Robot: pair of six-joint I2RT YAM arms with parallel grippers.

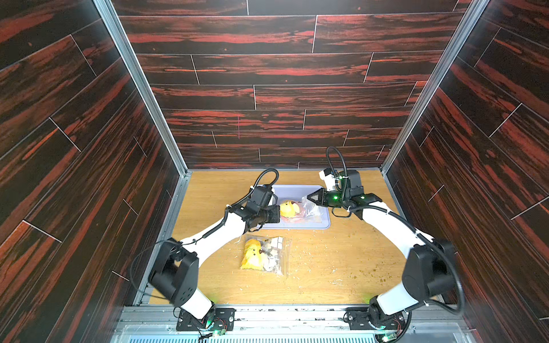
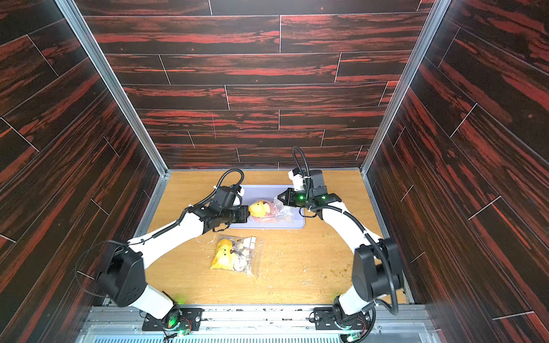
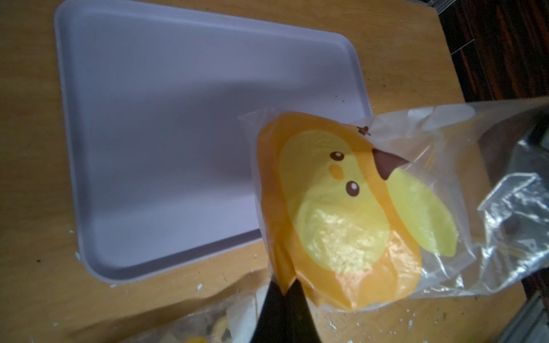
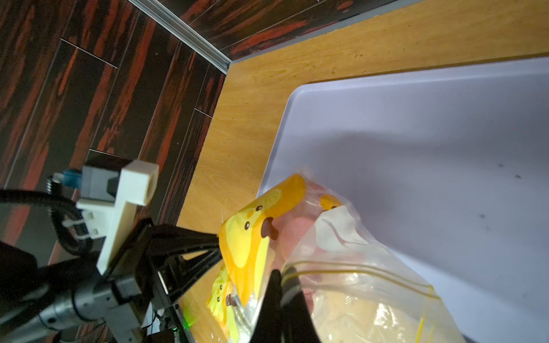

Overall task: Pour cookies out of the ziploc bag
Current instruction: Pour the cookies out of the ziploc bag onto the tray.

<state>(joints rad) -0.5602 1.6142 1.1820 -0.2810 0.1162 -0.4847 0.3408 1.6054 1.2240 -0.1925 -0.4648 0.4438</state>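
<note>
A clear ziploc bag [image 1: 300, 210] [image 2: 269, 210] printed with a yellow duck hangs stretched between both grippers above the lavender tray [image 1: 297, 190] [image 3: 163, 118]. My left gripper [image 1: 279, 214] [image 3: 286, 292] is shut on the bag's duck-printed end [image 3: 341, 208]. My right gripper [image 1: 309, 197] [image 4: 280, 277] is shut on the bag's yellow zip edge [image 4: 356, 270]. Pink cookies [image 4: 297, 234] show through the plastic, still inside the bag. The tray floor below is bare in both wrist views.
A second duck-printed ziploc bag [image 1: 264, 254] [image 2: 236, 255] with pale pieces inside lies flat on the wooden table [image 1: 341, 267], nearer me than the tray. Crumbs are scattered to the right. Dark panelled walls [image 1: 89, 148] close in on three sides.
</note>
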